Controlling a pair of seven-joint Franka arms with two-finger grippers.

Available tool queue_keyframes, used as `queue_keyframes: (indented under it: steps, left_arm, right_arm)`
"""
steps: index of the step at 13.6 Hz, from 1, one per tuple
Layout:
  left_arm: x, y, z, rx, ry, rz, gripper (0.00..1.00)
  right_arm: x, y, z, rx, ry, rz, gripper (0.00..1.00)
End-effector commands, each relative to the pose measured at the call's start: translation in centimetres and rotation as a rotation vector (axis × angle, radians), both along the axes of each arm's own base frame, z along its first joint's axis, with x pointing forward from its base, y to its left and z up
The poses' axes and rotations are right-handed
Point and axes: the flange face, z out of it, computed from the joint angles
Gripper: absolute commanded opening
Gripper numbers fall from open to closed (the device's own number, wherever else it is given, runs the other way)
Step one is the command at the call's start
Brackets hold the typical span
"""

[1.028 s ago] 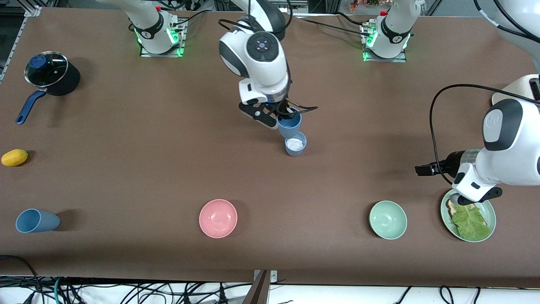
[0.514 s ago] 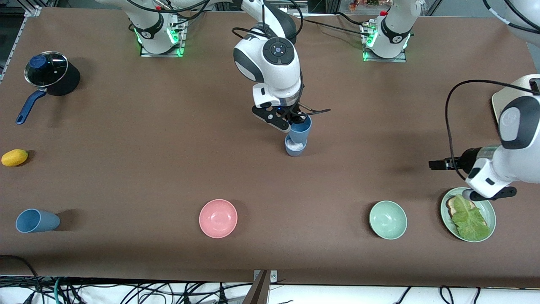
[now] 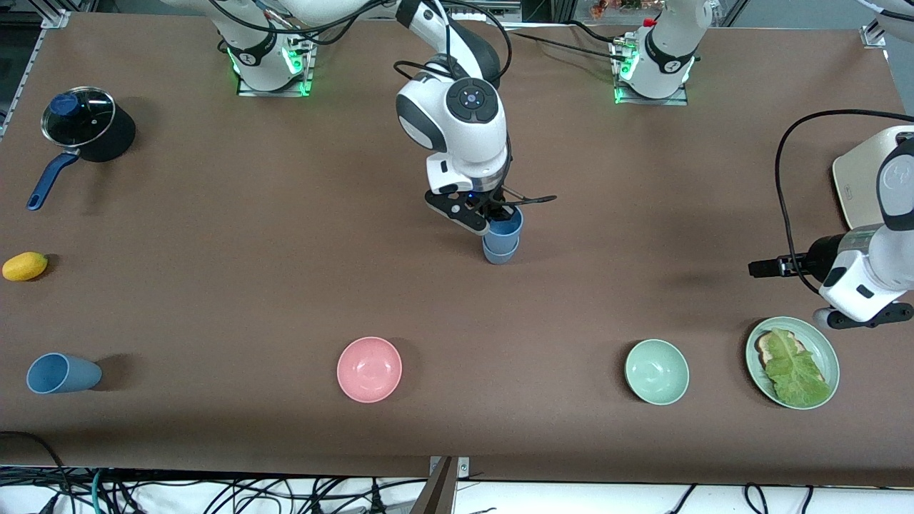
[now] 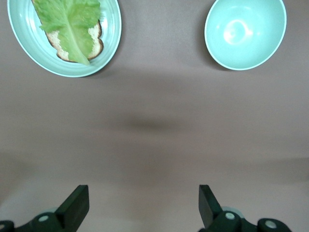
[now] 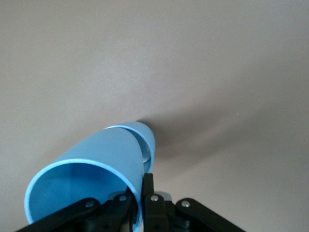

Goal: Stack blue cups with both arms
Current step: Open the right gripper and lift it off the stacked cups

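Near the table's middle, the right gripper pinches the rim of a mid-blue cup, one finger inside the mouth and one outside (the right wrist view shows the cup wall caught between them). That cup sits partly down inside a greyer blue cup, which stands upright on the brown table; only the lower cup's rim and base show below the held one. The right arm comes in from its base at the top of the front view.

Taking the stacked pair as the landmark: a pink bowl lies nearer the front camera than the pair and toward the right arm's end of the table. A pale green bowl lies nearer the camera too, toward the left arm's end. Just beside that bowl, farther toward the left arm's end, a green plate carries a slice of bread under a lettuce leaf. A third blue cup stands upright well apart from the pair, near the right arm's end, with a yellow lemon and a lidded black saucepan farther from the camera along that same end.

The left gripper hangs over bare table beside the plate with its fingers spread and nothing between them; the left arm is rising and drawing back.
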Motion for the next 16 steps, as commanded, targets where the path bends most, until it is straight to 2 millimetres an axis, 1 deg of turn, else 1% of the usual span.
queue_keyframes:
  steps: [1, 3, 4, 5, 6, 7, 8, 9, 10, 11, 12, 13, 15, 16]
  left_arm:
    - [-1.9, 1.0, 2.5, 0.011, 0.017, -0.042, 1.00]
    - [-2.3, 0.9, 3.8, 0.021, 0.000, -0.050, 1.00]
    - [-2.8, 0.7, 5.0, 0.023, -0.017, -0.061, 1.00]
    - [-3.6, 0.6, 5.8, 0.038, -0.041, -0.062, 1.00]
    - [-4.4, -0.3, 6.8, 0.048, -0.087, -0.070, 1.00]
    - [-5.3, -1.4, 7.3, 0.035, -0.130, -0.089, 1.00]
    - [-5.8, -2.3, 8.0, 0.018, -0.169, -0.136, 1.00]
    - [-6.2, -2.9, 8.7, -0.002, -0.188, -0.165, 1.00]
    - [-6.4, -2.1, 9.4, 0.001, -0.199, -0.153, 1.00]
    - [-6.8, -2.1, 10.6, 0.010, -0.218, -0.145, 1.00]
    - [-7.1, -2.0, 10.6, 0.008, -0.210, -0.150, 1.00]
    - [-7.1, -2.0, 10.5, 0.007, -0.204, -0.151, 1.00]
    - [-7.2, -2.5, 10.5, 0.007, -0.193, -0.156, 1.00]
    - [-7.3, -2.4, 10.4, 0.005, -0.189, -0.161, 1.00]
  right_arm:
    - [0.2, 0.5, 0.1, -0.012, -0.021, 0.009, 0.00]
    - [0.4, 0.4, 0.2, -0.011, -0.024, 0.009, 0.00]
    - [0.5, 0.3, 0.3, -0.011, -0.024, 0.007, 0.10]
    - [0.6, 0.2, 0.7, -0.008, -0.027, 0.004, 0.39]
    - [0.7, 0.0, 1.0, -0.010, -0.027, 0.001, 0.71]
    - [0.8, -0.3, 1.2, -0.017, -0.024, 0.001, 0.77]
    - [1.8, -1.5, 2.0, -0.035, -0.022, -0.010, 0.85]
    - [2.4, -2.7, 3.5, -0.052, -0.018, 0.009, 0.86]
    - [3.8, -5.0, 4.6, -0.077, 0.003, 0.046, 0.92]
    - [5.2, -7.6, 7.0, -0.091, 0.015, 0.089, 0.99]
    - [7.0, -11.2, 9.7, -0.094, 0.031, 0.126, 0.99]
    - [8.4, -14.5, 11.4, -0.077, 0.062, 0.178, 0.99]
    - [10.4, -20.2, 14.8, -0.057, 0.081, 0.285, 1.00]
    - [11.3, -23.7, 15.9, -0.077, 0.103, 0.309, 1.00]
